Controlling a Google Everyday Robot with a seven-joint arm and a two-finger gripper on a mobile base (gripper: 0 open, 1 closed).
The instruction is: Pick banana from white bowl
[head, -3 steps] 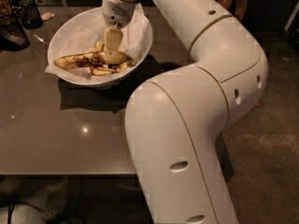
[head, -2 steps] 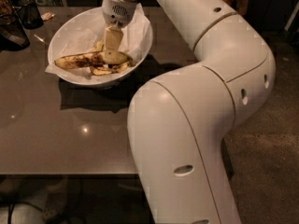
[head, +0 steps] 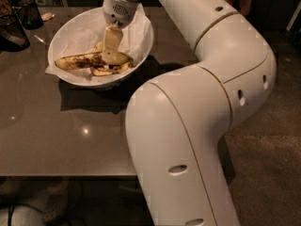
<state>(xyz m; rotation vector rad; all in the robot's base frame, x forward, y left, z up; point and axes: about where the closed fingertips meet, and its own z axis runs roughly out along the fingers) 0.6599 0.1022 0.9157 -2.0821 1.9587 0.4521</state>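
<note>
Elbow (head: 242, 55) slightly farther right, hand (head: 111, 58) down on banana (head: 75, 61) in white bowl (head: 70, 32), grip indiscernible.

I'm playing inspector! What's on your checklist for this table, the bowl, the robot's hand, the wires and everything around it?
Surface: smooth brown table, shiny, with the bowl's shadow on it.
Job's things: banana, yellow with brown-black blotches, lying inside the white bowl at the table's far side.
Clutter: dark cup and another dark object at the far left corner, apart from the bowl.
Grippers: gripper reaches down into the bowl, right at the banana's middle; the banana is not lifted.
Cables: dark cable below the table at the lower left.
Surroundings: big white arm fills the right side; dull floor beyond the table.
</note>
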